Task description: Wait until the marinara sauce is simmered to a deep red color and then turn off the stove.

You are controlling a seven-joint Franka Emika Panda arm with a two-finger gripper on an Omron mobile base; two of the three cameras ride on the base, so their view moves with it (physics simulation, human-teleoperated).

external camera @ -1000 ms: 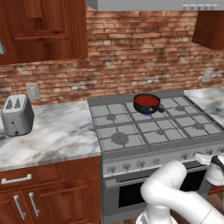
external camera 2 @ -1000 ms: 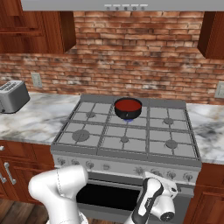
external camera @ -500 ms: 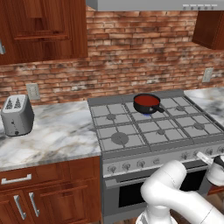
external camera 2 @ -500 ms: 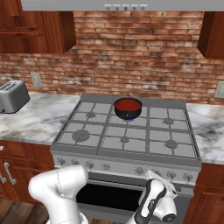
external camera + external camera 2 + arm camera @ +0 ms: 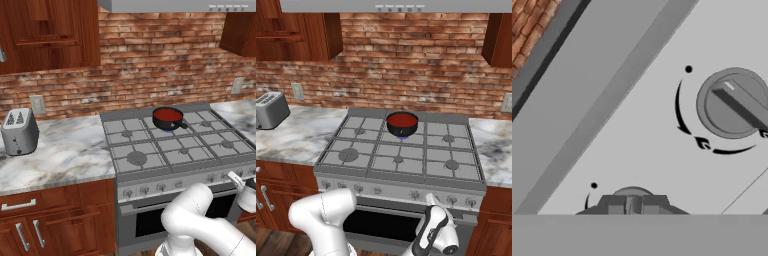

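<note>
Closed further: gripper [image 5: 632,204] pinched on knob [image 5: 632,192]; marinara sauce [image 5: 402,120] deep red (flame burning), stove [image 5: 406,181] shut-off left.

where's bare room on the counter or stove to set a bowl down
Bare marble counter lies between the toaster and the stove, plus a strip right of the stove. Five burners are bare; the back middle one holds the pan of marinara sauce over a flame. The knob row is crowded: the shut gripper is there.
</note>
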